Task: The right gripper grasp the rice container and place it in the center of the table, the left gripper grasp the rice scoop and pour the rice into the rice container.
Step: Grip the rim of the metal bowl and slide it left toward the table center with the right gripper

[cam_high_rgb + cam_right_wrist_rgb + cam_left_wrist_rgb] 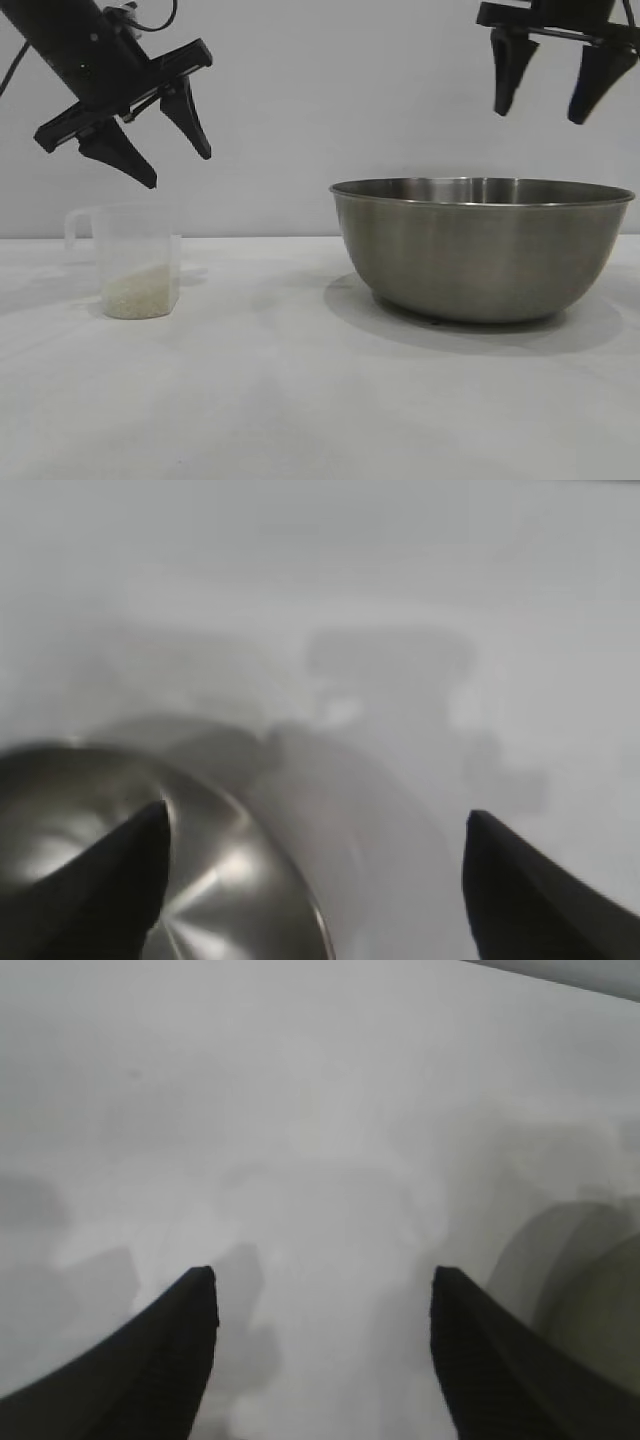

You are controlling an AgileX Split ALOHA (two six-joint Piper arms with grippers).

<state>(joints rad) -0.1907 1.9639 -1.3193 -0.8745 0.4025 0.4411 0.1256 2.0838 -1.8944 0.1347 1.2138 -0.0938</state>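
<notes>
Both hands' arms cut off above rice container (482,250) and bowl

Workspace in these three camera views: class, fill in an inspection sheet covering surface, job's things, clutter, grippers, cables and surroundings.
Surface: plain white matte table, bare apart from the job's things.
Job's things: large round brushed-steel bowl upright at the exterior view's right; small clear plastic measuring cup with loop handle upright at its left, a low layer of white rice grains inside.
Clutter: nothing seen.
Grippers: black left gripper open, tilted, above the cup, holding nothing; black right gripper open, pointing down above the bowl's right side, holding nothing.
Cables: a black cable by the left arm.
Surroundings: plain pale wall.
</notes>
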